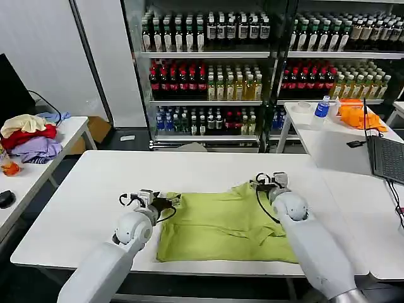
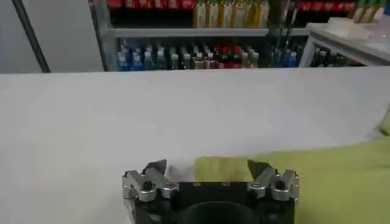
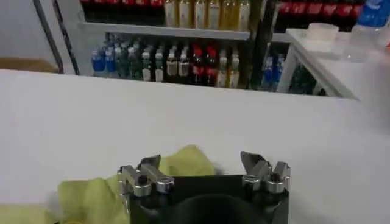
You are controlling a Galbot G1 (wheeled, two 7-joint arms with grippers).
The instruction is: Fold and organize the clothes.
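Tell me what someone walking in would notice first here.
First the lime T-shirt, spread on the near half of the white table. The left claw sits open at its left edge and the right claw open at its far right corner. Behind stands a cooler packed with bottles, and a pile of clothes lies on the side table at left.

Both arms are clad in smooth, glossy white-grey shells, each ending in a rounded, ball-like wrist joint. Thin black cables loop out of each wrist and run to the gripper mount. The left gripper (image 2: 207,168) and right gripper (image 3: 201,163) share one build: a black block body, silver metal finger brackets fastened with round screws, and short dark pointed tips.
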